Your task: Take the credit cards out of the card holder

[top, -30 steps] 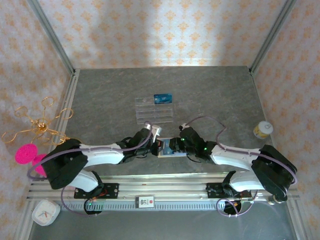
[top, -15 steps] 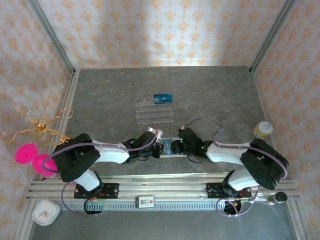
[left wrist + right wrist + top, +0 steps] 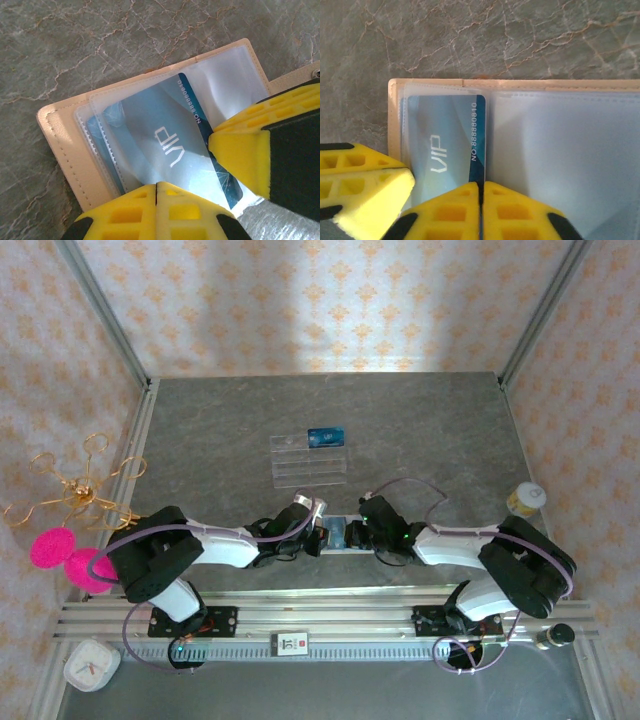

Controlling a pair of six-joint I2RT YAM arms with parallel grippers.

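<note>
The card holder (image 3: 440, 84) lay open on the table (image 3: 430, 430) at six o'clock, between the two arms. One blue credit card (image 3: 445, 145) sat in a clear sleeve at its nine o'clock side in the right wrist view. A darker strip of the card's three o'clock edge seemed to poke out of the pocket. The right gripper (image 3: 481, 184) had its pads together at the card's six o'clock corner, though whether the card edge was actually pinched could not be told. The left gripper (image 3: 156, 184), pads also together, rested on the holder's nine o'clock end. To do this step well, the left should probably pin the holder flat while the right draws the card straight toward the pocket mouth, low and level, so the sleeve does not lift or buckle. Compared with a second before, both arms had tucked inward, the grippers had come lower over the holder, and the right jaws had narrowed to shut. The other card (image 3: 326, 436) on the clear tray (image 3: 308, 462) at twelve o'clock had not moved.
</note>
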